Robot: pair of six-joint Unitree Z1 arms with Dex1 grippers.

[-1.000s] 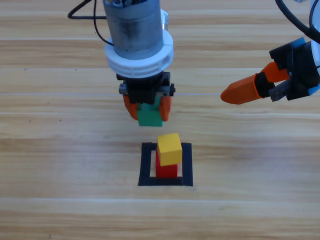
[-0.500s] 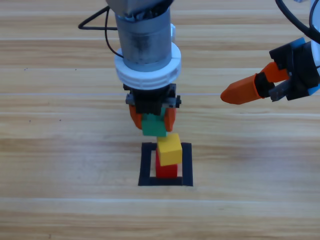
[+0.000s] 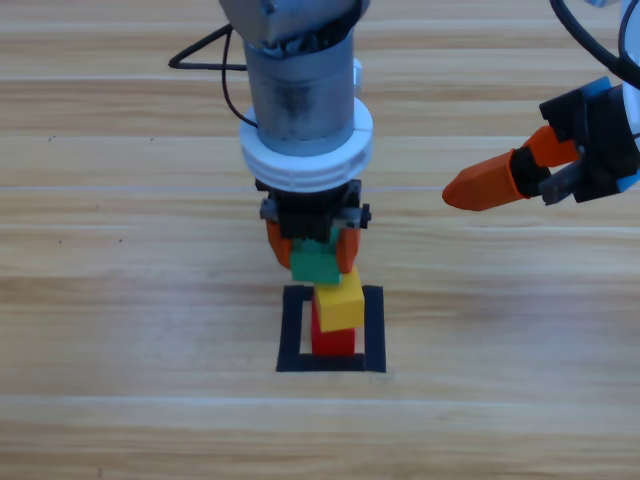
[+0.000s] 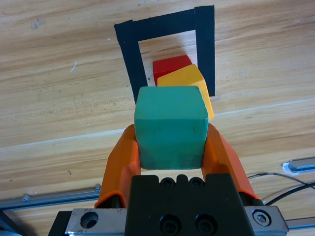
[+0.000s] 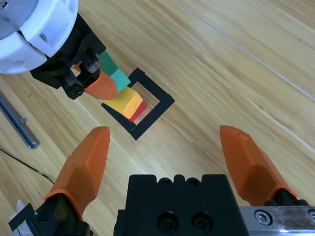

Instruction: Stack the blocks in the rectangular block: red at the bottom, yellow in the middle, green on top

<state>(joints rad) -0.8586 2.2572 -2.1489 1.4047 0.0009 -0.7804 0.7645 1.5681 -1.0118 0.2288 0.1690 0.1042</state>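
Left gripper [image 3: 312, 247] pinches the green cube [image 3: 314, 263] just above the yellow cube [image 3: 339, 301]; right gripper [image 5: 170, 147] waits with jaws spread.

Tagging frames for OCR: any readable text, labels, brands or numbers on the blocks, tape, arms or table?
None readable in any view.
The green cube, yellow cube, red cube, black tape outline, left end effector and right end effector carry no markings.

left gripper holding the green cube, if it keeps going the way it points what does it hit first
Most likely the yellow cube atop the red cube: the left gripper, shut on the green cube, points just short of them, though depth is unclear.
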